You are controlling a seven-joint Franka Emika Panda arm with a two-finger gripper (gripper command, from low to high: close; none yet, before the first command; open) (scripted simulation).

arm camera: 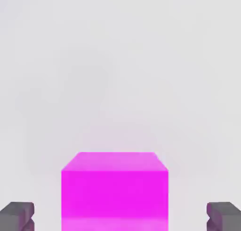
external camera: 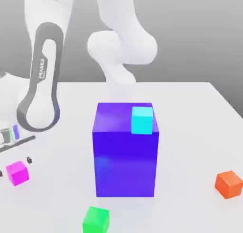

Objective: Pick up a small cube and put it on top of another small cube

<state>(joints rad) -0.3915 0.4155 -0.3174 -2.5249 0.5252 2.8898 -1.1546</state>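
Small plain magenta-pink cube (arm camera: 114, 187) on white worktop (external camera: 190, 113), bracketed by tool (arm camera: 120, 216), fingers apart, not yet touching. At cube's three o'clock, tall blue-violet block (external camera: 126, 156). Grasp, lift, stacking all pending.

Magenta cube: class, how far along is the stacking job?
Done: pincer straddles the magenta cube, fingers clear of its sides. In hand: the grasp, no grip yet. Left: lifting it from the table and placing it on another small cube, perhaps the cyan cube.

The white arm (external camera: 118, 47) bends down toward the table (external camera: 199, 113) at the exterior view's left. Its gripper (arm camera: 115, 218) sits low over that table, and the two dark fingertips (arm camera: 18, 215) stand apart, one on either side of the small cube (arm camera: 115, 187), not touching it.
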